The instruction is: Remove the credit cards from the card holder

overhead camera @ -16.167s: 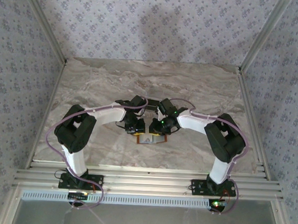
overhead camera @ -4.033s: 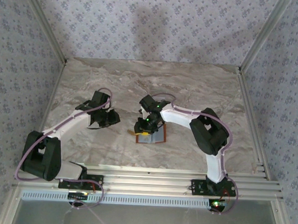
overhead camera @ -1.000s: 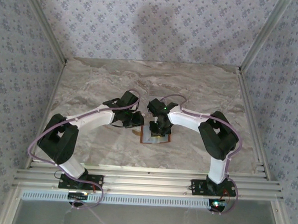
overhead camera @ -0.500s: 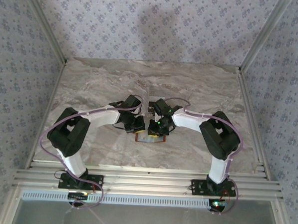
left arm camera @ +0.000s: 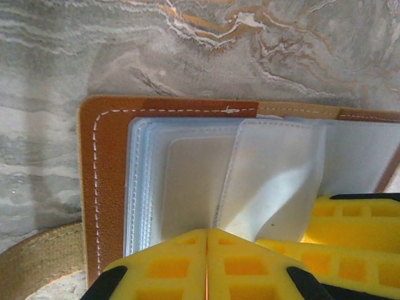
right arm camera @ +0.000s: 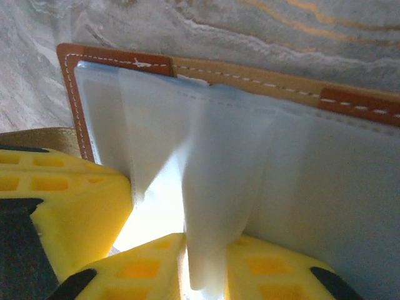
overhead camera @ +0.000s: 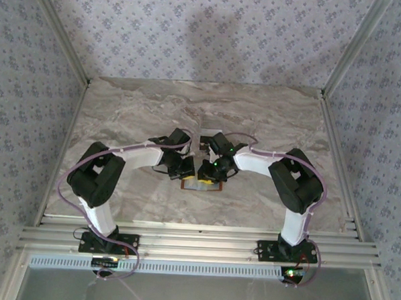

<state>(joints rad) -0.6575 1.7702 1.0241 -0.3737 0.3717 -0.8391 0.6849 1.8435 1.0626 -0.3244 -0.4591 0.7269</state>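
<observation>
1. The card holder (overhead camera: 202,184) is seen lying open on the marble table (overhead camera: 122,112), near the front middle, between the two grippers. Its orange-brown cover (left arm camera: 109,169) is stitched in white, and clear sleeves (left arm camera: 187,181) are fanned inside.
2. The left gripper (left arm camera: 207,244) is clenched, pads pressed together at the sleeves' near edge. Whether a leaf is nipped cannot be told.
3. A sleeve leaf (right arm camera: 206,206) is caught between the slightly parted pads of the right gripper (right arm camera: 203,265). Whether it is gripped cannot be told.
4. A tan strap (left arm camera: 37,265) is seen beside the cover.
5. A pale flat rectangle (overhead camera: 206,138), possibly a card, is seen just beyond the grippers.
</observation>
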